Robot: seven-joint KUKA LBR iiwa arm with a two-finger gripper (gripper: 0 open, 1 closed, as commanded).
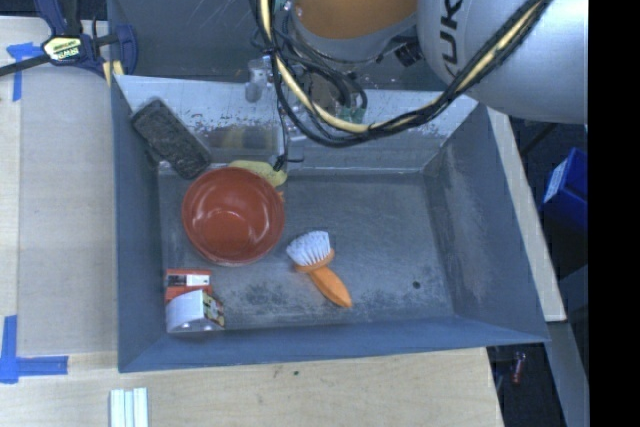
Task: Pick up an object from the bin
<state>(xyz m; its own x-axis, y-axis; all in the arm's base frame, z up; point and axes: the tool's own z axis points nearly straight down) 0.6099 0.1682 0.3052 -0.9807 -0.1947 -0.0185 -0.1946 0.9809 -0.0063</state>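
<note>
My gripper (287, 140) hangs below the arm's wrist at the back of the bin, just above a small yellow thing (263, 171) that peeks out behind a red bowl (232, 213). The bowl stands upright in the left half of the bin, with the gripper right behind its far rim. A short brush (320, 266) with white bristles and an orange handle lies to the right of the bowl, nearer the front.
A dark rectangular block (170, 137) leans on the sloped back-left wall. A small can (190, 301) with an orange and white label lies in the front-left corner. The arm and its cables cover the back right of the bin.
</note>
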